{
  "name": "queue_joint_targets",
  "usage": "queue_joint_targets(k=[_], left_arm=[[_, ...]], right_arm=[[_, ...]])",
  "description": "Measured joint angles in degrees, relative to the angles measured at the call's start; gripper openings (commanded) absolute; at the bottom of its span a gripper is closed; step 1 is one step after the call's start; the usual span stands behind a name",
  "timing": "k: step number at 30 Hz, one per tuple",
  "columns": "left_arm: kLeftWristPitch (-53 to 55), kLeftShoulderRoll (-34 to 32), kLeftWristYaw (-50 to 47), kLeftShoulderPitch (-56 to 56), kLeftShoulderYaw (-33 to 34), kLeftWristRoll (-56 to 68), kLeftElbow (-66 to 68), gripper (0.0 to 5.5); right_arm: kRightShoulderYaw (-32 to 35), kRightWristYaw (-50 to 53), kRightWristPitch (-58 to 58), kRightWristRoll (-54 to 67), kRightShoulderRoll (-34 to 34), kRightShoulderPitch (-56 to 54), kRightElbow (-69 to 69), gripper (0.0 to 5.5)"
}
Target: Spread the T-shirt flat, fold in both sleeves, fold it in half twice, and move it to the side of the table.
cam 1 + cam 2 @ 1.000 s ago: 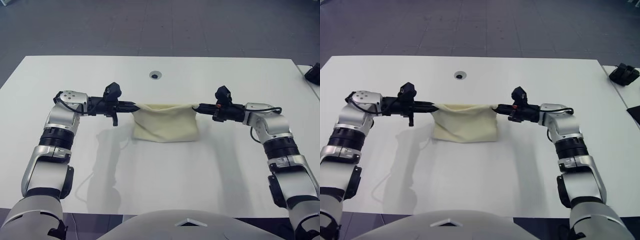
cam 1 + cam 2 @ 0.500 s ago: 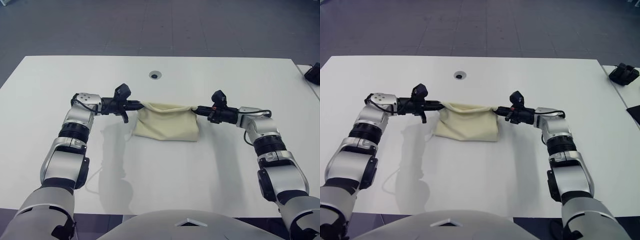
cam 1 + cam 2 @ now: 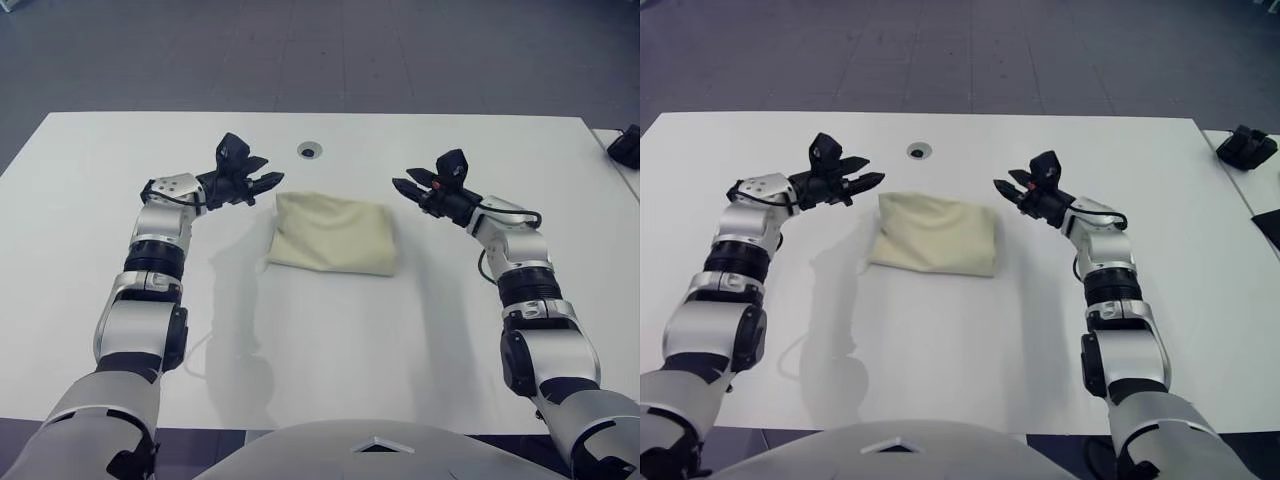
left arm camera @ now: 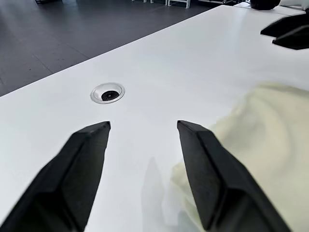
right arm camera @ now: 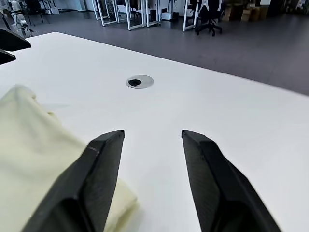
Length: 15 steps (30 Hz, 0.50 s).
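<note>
The cream T-shirt (image 3: 332,233) lies folded into a compact rectangle on the white table (image 3: 320,340), a little beyond its middle. My left gripper (image 3: 272,180) hovers open just off the shirt's far left corner, holding nothing. My right gripper (image 3: 400,184) hovers open off the far right corner, also holding nothing. In the left wrist view the black fingers (image 4: 212,169) frame bare table with the shirt's edge (image 4: 260,140) beside them. In the right wrist view the shirt (image 5: 34,159) lies beside the spread fingers (image 5: 101,179).
A round cable grommet (image 3: 311,150) sits in the table beyond the shirt. A dark object (image 3: 1246,147) rests on a neighbouring surface at the far right. Bare tabletop stretches to the left, right and front of the shirt.
Both grippers have let go of the shirt's top corners, opened and lifted away outward. The shirt, held stretched between them before, now lies flat on the table.
</note>
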State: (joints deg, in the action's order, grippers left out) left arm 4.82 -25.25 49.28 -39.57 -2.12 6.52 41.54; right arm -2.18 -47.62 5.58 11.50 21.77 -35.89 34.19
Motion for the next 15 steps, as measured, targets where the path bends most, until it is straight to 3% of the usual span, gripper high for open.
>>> queue_joint_targets(k=[8, 13, 15], left_arm=[[3.23, 2.2, -6.68, 2.36, 1.09, 0.03, -8.23, 4.45], [4.52, 2.03, -5.46, 1.2, 0.51, 0.03, -8.66, 5.32], [4.52, 1.73, -5.05, -1.05, 0.69, 0.05, -8.59, 5.4]], right_arm=[[-11.94, -14.15, -10.97, -6.38, -4.23, -0.19, 4.28, 3.98], [-12.87, -16.01, -15.49, -8.71, -2.35, 1.31, 10.35, 4.81], [-11.68, -14.72, -17.38, -8.5, -2.32, 1.31, 13.1, 5.14]])
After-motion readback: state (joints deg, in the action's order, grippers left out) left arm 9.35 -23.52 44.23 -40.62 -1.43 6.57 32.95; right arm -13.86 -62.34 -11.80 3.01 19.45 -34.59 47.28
